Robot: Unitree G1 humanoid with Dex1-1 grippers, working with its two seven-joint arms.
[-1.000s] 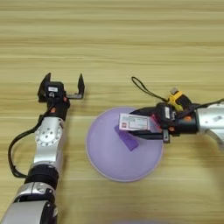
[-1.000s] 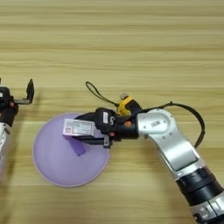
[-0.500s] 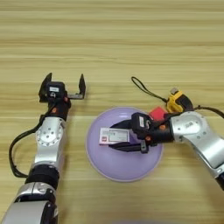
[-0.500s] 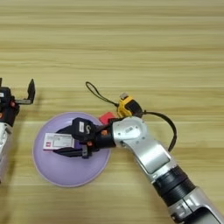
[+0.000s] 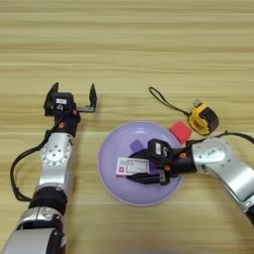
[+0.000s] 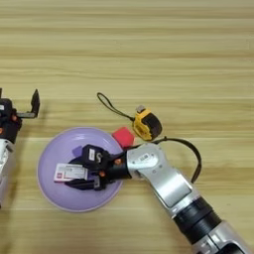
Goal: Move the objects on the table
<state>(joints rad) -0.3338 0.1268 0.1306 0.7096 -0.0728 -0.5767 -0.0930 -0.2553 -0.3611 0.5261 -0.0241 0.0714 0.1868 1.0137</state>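
Your table (image 5: 124,44) is a broad light-brown wood-grain top, matte, streaked horizontally

Large round lilac plate (image 5: 111,181): smooth, shallow, lies flat near the front, between your two arms

Flat red-white card box (image 5: 131,166): thin rectangle with a pale label face, over the plate's middle. Your right gripper (image 5: 144,169) reaches in from the right, its two black fingers (image 6: 79,183) closed along the box's long edges, one on the far side and one on the near side, so the box sits pinched between them; you cannot tell whether it rests on the plate or hangs just above it

Purple rectangular block (image 5: 136,146): small, matte, on the plate just behind the box and the far finger, partly hidden by the gripper

Red cube (image 5: 180,131): sharp-edged, at the plate's far right rim, beside the right wrist

Small yellow-black tape measure (image 5: 203,119): rounded casing, on the bare wood right of the cube, its thin black cord looping away to the left

Your left gripper (image 5: 70,94) sits parked well left of the plate, fingers spread wide and pointing level, away from you, holding nothing
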